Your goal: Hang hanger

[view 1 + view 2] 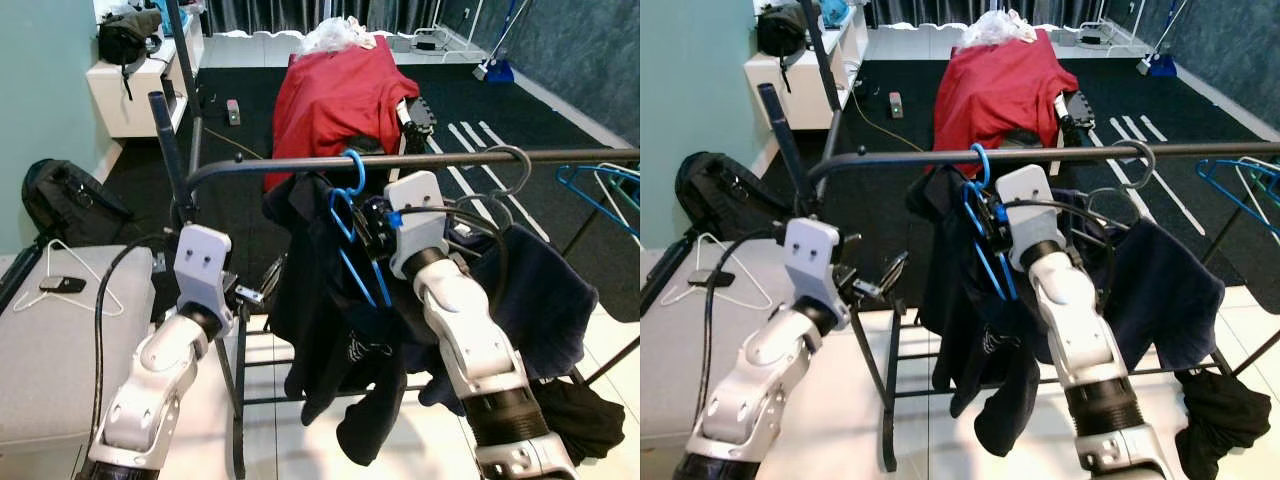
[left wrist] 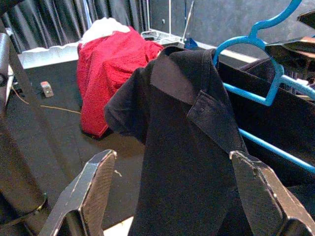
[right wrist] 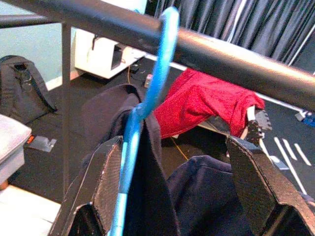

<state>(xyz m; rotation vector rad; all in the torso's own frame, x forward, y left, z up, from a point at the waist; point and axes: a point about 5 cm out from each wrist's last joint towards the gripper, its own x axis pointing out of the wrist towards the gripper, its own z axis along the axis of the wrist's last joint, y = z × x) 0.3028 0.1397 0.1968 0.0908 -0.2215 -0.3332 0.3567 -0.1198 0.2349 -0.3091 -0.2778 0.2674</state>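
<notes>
Blue plastic hanger (image 1: 352, 215) carrying a dark polo shirt (image 2: 197, 162) has its hook over the black rail (image 1: 450, 158), at 12 o'clock from the right gripper (image 1: 368, 228). In the right wrist view that gripper's fingers (image 3: 106, 189) stand wide apart, gripping nothing. Left gripper (image 2: 172, 196), at 9 o'clock of the shirt, is likewise spread and empty. Judgement: confirm the hook seats fully, then withdraw straight back without snagging fabric. No containers noted.
</notes>
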